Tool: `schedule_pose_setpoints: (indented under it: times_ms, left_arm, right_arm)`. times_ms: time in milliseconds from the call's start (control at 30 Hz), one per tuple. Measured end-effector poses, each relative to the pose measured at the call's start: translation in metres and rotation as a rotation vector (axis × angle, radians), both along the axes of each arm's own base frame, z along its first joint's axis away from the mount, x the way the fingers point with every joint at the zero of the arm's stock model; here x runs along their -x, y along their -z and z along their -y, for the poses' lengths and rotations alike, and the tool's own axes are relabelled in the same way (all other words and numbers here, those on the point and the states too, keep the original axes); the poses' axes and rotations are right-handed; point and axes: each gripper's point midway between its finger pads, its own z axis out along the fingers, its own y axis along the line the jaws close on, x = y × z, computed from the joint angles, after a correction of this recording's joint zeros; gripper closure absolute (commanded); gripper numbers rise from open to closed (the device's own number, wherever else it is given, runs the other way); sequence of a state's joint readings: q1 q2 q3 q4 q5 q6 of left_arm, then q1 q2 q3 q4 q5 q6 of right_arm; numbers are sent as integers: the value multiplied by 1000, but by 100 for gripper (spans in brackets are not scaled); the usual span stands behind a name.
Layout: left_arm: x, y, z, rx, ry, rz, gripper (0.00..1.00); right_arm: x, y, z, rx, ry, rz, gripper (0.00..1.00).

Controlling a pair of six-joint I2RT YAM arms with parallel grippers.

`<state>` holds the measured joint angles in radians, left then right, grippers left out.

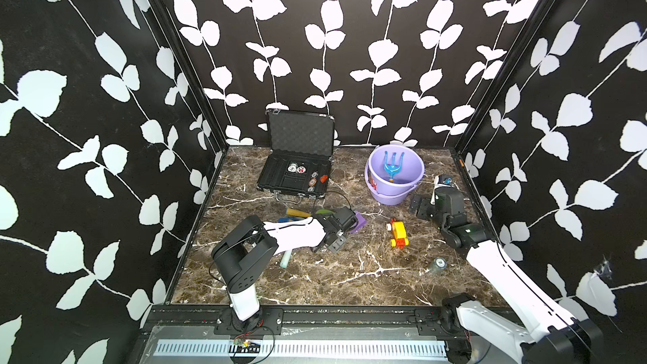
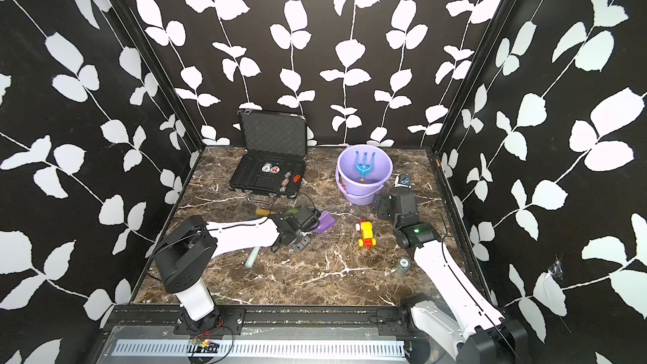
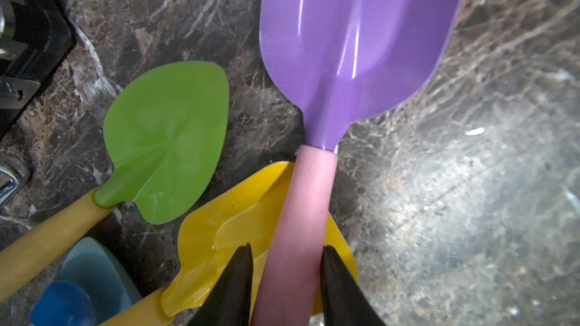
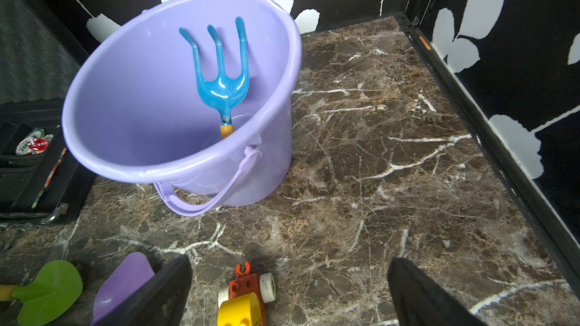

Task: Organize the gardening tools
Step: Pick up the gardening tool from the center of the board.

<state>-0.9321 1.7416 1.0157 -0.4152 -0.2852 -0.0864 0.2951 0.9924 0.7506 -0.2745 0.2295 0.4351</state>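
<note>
The left gripper [image 3: 287, 247] was seen narrowed about the pink handle of the purple shovel [image 3: 354, 42]. One finger lay against the handle and the other was parted from it by a sliver, so a firm grip could not be told. That handle was laid across the blade of the yellow shovel [image 3: 213, 239].

Six gardening tools were counted, five shovels and one fork. The green shovel [image 3: 166, 133], the light-blue shovel [image 3: 100, 271] and the blue shovel [image 3: 62, 302] were bunched just beside the first two. With the back wall taken as twelve o'clock, this bunch was placed at nine o'clock of the table [image 1: 350, 274]. The fork [image 4: 222, 76] was propped prongs up inside the one bucket [image 1: 388, 194], at one o'clock. One open case [image 1: 276, 169] was set at eleven o'clock, and one toy vehicle [image 1: 399, 234] near the middle.

The left arm [image 1: 294, 236] was raised at the elbow from seven o'clock, its forearm stretched low toward three o'clock. The right arm [image 1: 490, 260] was reached from five o'clock toward eleven. The right gripper [image 4: 288, 260] was spread wide and empty, aimed at the bucket.
</note>
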Motion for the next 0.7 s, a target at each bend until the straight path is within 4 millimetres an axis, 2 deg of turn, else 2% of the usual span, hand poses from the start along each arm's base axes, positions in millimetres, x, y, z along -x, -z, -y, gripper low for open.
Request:
schedule_pose_setpoints:
  times_ms: [233, 567, 700]
  left_arm:
    - [-5, 1, 8, -2, 18, 1, 86]
    - [-5, -5, 7, 18, 25, 15, 100]
    - [-3, -17, 3, 57, 22, 47, 100]
  right_arm:
    - [0, 2, -1, -4, -3, -8, 1]
    - [0, 4, -2, -8, -4, -13, 0]
    - [2, 4, -2, -8, -7, -18, 0]
